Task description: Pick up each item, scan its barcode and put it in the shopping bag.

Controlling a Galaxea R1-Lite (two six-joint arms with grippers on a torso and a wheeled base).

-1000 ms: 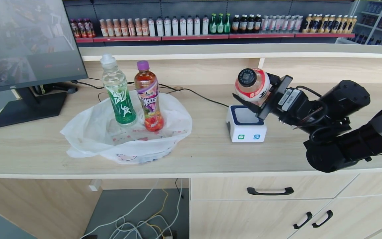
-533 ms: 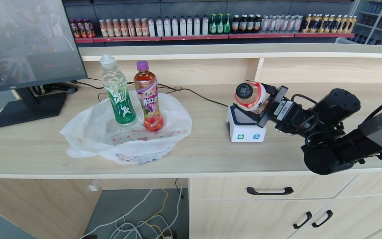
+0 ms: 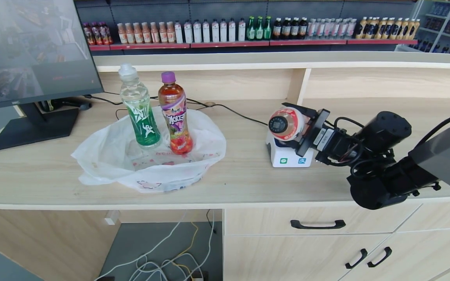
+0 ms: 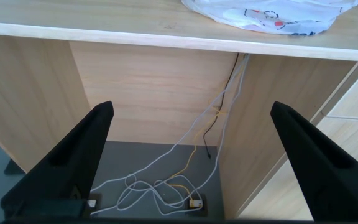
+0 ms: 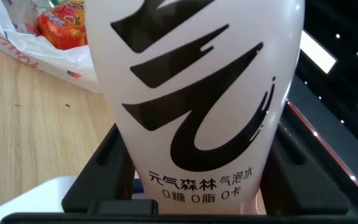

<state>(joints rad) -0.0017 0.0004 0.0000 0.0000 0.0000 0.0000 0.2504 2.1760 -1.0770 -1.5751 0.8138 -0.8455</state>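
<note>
The white plastic bottle with a red band and black cap (image 3: 290,117) lies sideways in the air just above the small white box scanner (image 3: 287,157), right of mid-counter (image 3: 240,183). The right gripper (image 3: 296,125) is clamped on its body. Nearer the counter's left end, a white plastic shopping bag (image 3: 150,166) holds two upright bottles. The left gripper (image 4: 190,115) hangs below the front edge, fingers spread.
</note>
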